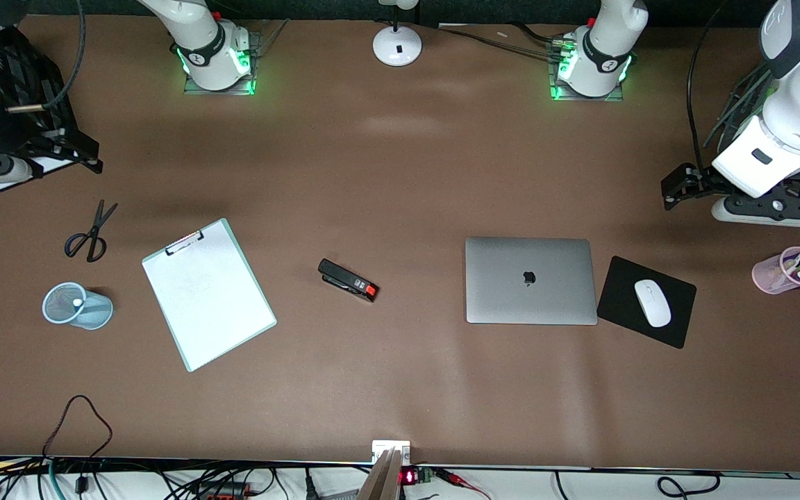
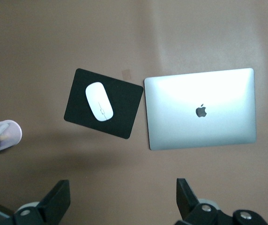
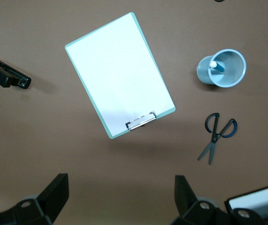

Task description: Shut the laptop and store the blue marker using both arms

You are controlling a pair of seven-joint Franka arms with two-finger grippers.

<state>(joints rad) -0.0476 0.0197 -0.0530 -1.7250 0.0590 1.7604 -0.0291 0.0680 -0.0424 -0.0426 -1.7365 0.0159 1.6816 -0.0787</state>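
2 arms: both white robot arms wait raised, 1 at each end of the brown table [image 1: 400, 173].
Left gripper: the black two-finger left gripper [image 2: 122, 199] hangs in the air over bare table at the left arm's end; its fingers [image 2: 56, 199] stand wide apart and hold nothing.
Right gripper: the black two-finger right gripper [image 3: 121, 197] hangs over bare table at the right arm's end; its fingers [image 3: 54, 194] are spread wide, with nothing between them.
Laptop: the thin silver-grey rectangular laptop [image 1: 530, 280] lies flat with its lid down, dark apple logo facing up, toward the left arm's end of the table.
Blue marker: the slim bright-blue marker with a white end [image 3: 216, 66] stands tilted inside the pale blue mesh cup [image 1: 78, 305], white end up, near the right arm's end.
Mouse pad: the black square mouse pad [image 1: 647, 301] lies just beside the laptop, toward the left arm's end, with the white oval mouse [image 1: 652, 303] on it.
Pink cup: a translucent pink cup [image 1: 786, 271] holds green, purple and other pens near the table's edge at the left arm's end.
Clipboard: a pale green clipboard with white paper [image 1: 208, 293] lies flat, beside the mesh cup.
Stapler: a black stapler with a red end [image 1: 348, 280] lies between clipboard and laptop.
Scissors: black-handled scissors [image 1: 91, 232] lie farther from the front camera than the mesh cup.
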